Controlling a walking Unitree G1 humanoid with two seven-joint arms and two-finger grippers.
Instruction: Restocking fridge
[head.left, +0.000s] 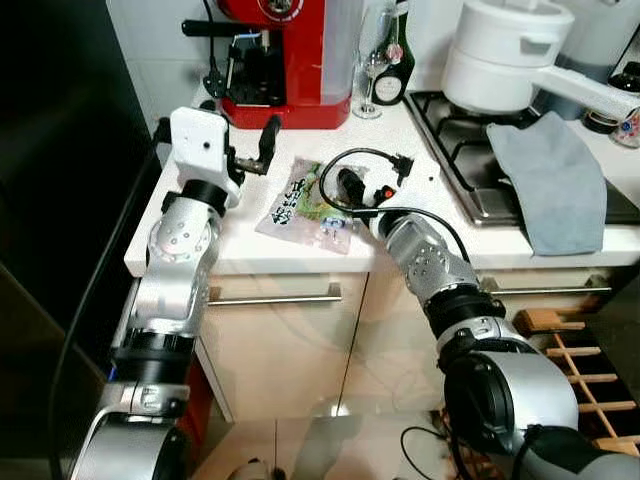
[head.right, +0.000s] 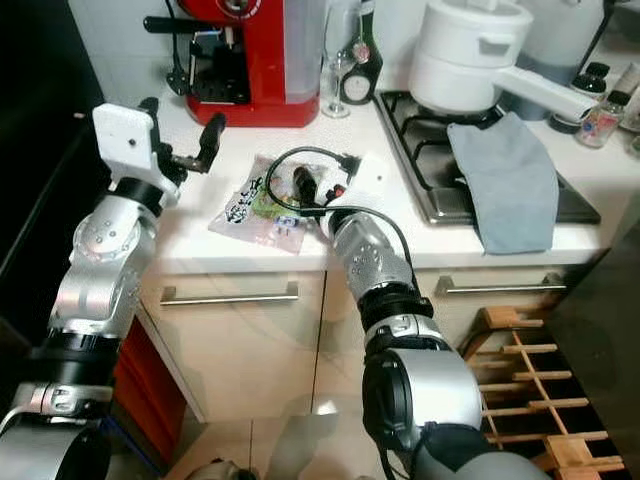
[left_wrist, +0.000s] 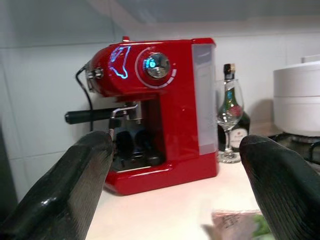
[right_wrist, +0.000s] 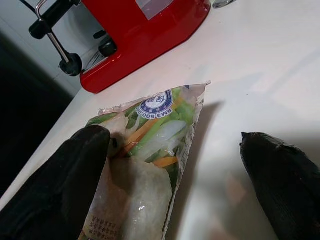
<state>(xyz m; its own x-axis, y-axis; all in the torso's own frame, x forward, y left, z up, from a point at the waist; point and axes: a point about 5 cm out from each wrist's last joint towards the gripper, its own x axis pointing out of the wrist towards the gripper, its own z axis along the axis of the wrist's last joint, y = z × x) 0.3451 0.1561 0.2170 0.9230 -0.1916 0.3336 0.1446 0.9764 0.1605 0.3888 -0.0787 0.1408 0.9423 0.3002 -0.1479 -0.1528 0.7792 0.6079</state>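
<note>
Pick-up step: right gripper (right_wrist: 175, 175), fingers spread, straddles the vegetable packet (head.left: 305, 205) on the counter (head.left: 400, 150); left gripper (head.left: 250, 150) hovers spread; next, close on the packet.

The right end effector (right_wrist: 175, 180), fingers spread, straddles a vegetable packet (right_wrist: 145, 150) on the white counter (right_wrist: 250, 65).

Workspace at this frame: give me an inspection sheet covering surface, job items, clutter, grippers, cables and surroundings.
Surface: white countertop above drawers.
Job's things: vegetable bag lying flat on the counter.
Clutter: red espresso machine, wine glass, dark bottle, grey cloth over the hob, white pot.
Grippers: right gripper open, one finger on the bag; left gripper open, raised near the machine.
Cables: black cable looped on the right arm.
Surroundings: gas hob, wooden rack.
</note>
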